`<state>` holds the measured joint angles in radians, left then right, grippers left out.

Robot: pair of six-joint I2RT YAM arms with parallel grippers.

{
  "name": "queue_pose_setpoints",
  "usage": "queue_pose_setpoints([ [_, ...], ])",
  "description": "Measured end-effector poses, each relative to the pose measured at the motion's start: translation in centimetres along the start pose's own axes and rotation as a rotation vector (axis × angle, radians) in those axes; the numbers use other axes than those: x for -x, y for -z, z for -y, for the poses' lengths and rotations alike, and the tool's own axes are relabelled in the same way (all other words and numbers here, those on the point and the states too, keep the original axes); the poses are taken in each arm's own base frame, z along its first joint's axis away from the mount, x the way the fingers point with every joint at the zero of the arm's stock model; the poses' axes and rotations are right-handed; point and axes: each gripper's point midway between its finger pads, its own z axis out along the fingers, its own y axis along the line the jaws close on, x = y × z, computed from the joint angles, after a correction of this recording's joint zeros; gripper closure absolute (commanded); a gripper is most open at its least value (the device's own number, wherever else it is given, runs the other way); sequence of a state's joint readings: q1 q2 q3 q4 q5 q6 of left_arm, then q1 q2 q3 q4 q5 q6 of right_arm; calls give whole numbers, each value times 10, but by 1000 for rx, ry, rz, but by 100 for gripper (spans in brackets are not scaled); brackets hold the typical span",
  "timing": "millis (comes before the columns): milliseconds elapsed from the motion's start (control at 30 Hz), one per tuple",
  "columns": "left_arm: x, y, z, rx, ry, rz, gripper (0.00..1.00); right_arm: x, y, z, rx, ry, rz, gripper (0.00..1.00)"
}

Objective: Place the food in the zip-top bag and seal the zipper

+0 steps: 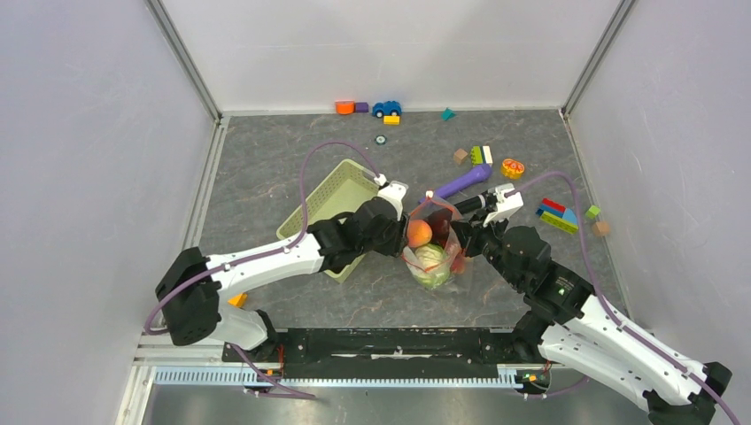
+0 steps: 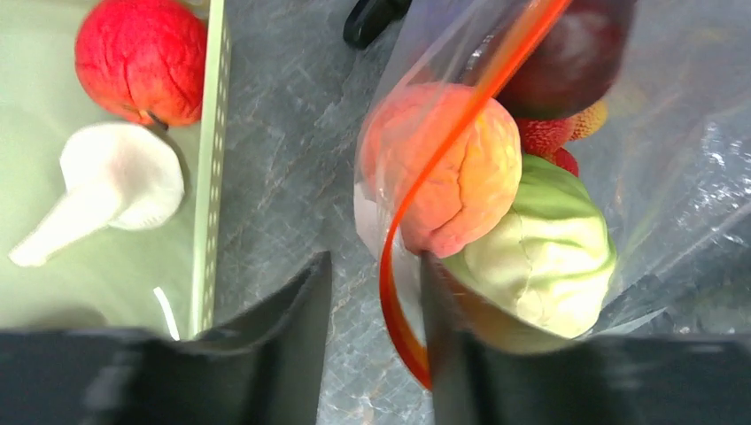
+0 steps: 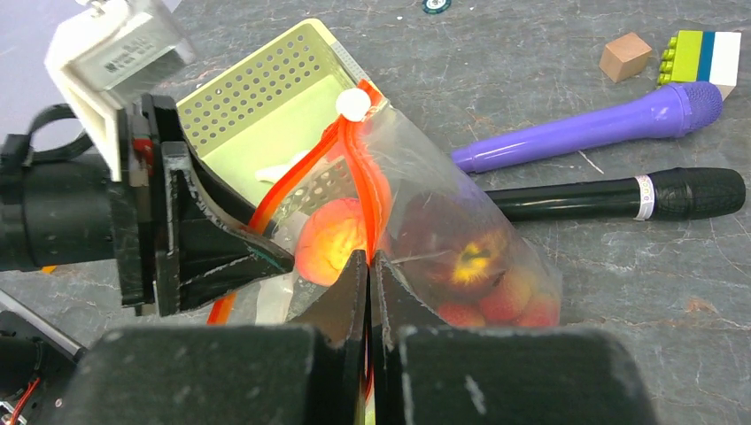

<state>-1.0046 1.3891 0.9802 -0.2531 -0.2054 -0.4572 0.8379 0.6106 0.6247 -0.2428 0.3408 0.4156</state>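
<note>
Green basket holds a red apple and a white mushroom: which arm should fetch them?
Left, probably. The left tool is open beside the basket, with the red apple and white mushroom in its view; the right tool is shut on the zipper, holding the bag.

Orange-red zipper [image 2: 387,270], light-green perforated basket [image 3: 257,97]

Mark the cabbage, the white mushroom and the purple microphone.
cabbage [image 2: 540,266]: left wrist view, pale front.
white mushroom [image 2: 133,173]: left wrist view, its cap.
purple microphone [image 3: 576,133]: right wrist view, mid-handle.

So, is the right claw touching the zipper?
Touching. The right wrist view shows the right claw shut on the zipper, with the orange strip pinched in it.
</note>
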Motion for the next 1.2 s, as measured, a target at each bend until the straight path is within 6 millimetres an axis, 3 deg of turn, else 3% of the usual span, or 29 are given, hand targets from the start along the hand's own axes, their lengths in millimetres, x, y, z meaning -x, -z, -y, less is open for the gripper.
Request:
queue_pose_setpoints([
  [100,-8,-5,-3,23,2,-35,93,0,0,0,0,-3,0,100],
  [133,-8,-4,-4,26,4,-36,98,0,0,0,-1,-2,-1,100],
  [400,15,16,3,-7,12,26,98,-5,0,6,-33,9,-20,100],
  [600,62,50,25,-111,-9,142,98,-3,4,13,-90,54,-87,98],
  [733,79,63,43,-191,-23,169,98,-1,9,17,-110,78,-112,96],
  [933,75,57,52,-231,-38,133,94,-12,11,28,-154,114,-160,96],
  [1067,63,43,50,-210,-44,88,87,-18,10,34,-186,139,-185,96],
  [1200,62,41,49,-205,-44,84,78,-17,11,35,-178,154,-167,97],
])
